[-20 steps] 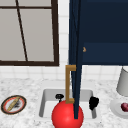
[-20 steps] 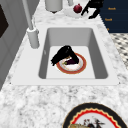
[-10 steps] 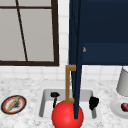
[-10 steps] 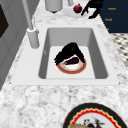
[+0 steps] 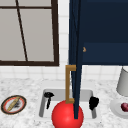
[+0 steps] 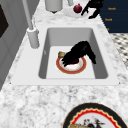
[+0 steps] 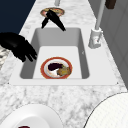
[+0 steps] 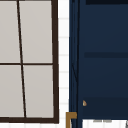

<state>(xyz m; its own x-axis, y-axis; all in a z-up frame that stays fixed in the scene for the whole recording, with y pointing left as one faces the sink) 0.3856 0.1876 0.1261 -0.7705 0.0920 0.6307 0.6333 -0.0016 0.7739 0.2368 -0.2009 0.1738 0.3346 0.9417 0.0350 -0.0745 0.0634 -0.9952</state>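
Two black hands hang over the sink (image 6: 100, 50). A red ball (image 5: 67, 115) and an open cabinet door (image 5: 76, 62) block the front view. The left hand (image 6: 78, 51) slants down, fingers relaxed, fingertips well away from the red-rimmed plate (image 6: 71, 68) lying flat on the basin floor. The right hand (image 7: 18, 47) hovers at the sink's front rim, fingers loosely spread.

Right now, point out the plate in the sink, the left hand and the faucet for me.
plate in the sink (image 7: 45, 69): right side view, on its red rim at the left.
left hand (image 6: 79, 51): left side view, on the palm.
faucet (image 6: 33, 38): left side view, on its base.
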